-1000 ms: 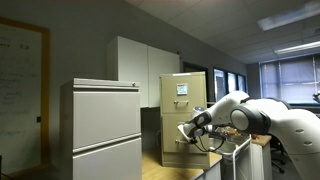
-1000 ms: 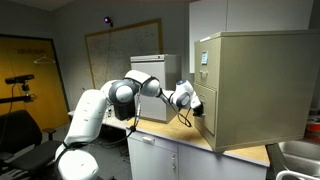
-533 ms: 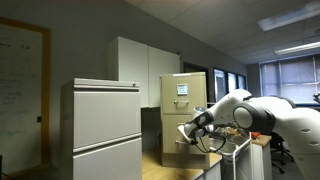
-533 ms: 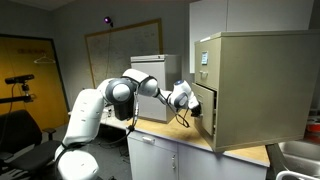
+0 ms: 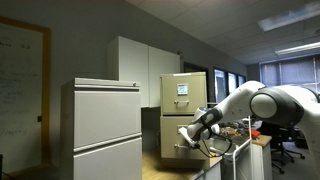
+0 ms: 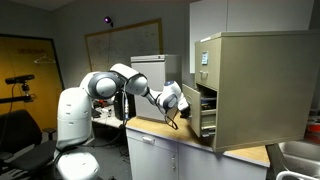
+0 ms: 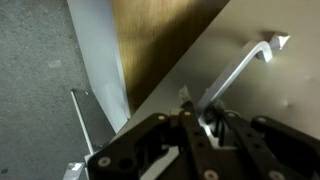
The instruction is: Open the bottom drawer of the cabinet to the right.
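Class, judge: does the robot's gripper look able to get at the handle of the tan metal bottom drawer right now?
Probably yes: the gripper looks closed on the silver bar handle of the tan metal bottom drawer, with nothing between them.

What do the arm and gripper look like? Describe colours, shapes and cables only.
The arm is white, with rounded, bulbous segments and darker joint bands. The gripper is black, with angular fingers. A dark cable loops below the wrist.

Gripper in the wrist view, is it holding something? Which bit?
Yes: the gripper pinches the thin silver handle of the tan metal bottom drawer, near the handle's end.
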### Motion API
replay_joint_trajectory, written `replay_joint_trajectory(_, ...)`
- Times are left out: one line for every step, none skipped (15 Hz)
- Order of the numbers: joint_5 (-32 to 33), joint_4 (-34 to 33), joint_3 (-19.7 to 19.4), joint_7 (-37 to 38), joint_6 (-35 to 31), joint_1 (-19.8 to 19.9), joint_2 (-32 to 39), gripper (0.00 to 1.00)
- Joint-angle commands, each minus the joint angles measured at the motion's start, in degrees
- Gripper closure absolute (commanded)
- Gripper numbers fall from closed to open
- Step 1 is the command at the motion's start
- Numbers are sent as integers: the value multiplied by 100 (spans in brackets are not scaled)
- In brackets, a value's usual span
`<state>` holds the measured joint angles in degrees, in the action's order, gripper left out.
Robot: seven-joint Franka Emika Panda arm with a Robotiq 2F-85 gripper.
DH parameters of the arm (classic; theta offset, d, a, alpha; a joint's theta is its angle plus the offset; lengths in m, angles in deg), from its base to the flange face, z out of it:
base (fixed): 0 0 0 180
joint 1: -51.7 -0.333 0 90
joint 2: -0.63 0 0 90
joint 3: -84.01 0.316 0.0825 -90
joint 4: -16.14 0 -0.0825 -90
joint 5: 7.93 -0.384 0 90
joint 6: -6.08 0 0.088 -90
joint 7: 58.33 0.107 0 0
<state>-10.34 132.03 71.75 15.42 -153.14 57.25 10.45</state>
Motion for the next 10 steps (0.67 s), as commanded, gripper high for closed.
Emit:
replay_joint_trajectory(-142, 1342, 248, -874, 157, -8, -1178, 96)
replay_joint_trajectory(-136, 1568, 284, -939, 170, -12, -1384, 96)
replay_joint_trajectory(-105, 1794, 326, -984, 198, -14, -1611, 96)
replay_joint_trajectory(-79, 2018, 376, -1027, 224, -7, -1833, 96)
replay_joint_trajectory(-52, 2217, 425, -1081, 280, 5, -2054, 96)
replay_joint_trajectory(-47, 2369, 474, -1160, 350, 18, -2246, 96)
replay_joint_trajectory(-71, 2458, 514, -1279, 416, 28, -2360, 96)
replay_joint_trajectory(-96, 2509, 543, -1424, 519, 27, -2471, 96)
replay_joint_trajectory(-108, 2558, 566, -1575, 664, 21, -2592, 96)
replay_joint_trajectory(-107, 2591, 586, -1742, 812, 16, -2690, 96)
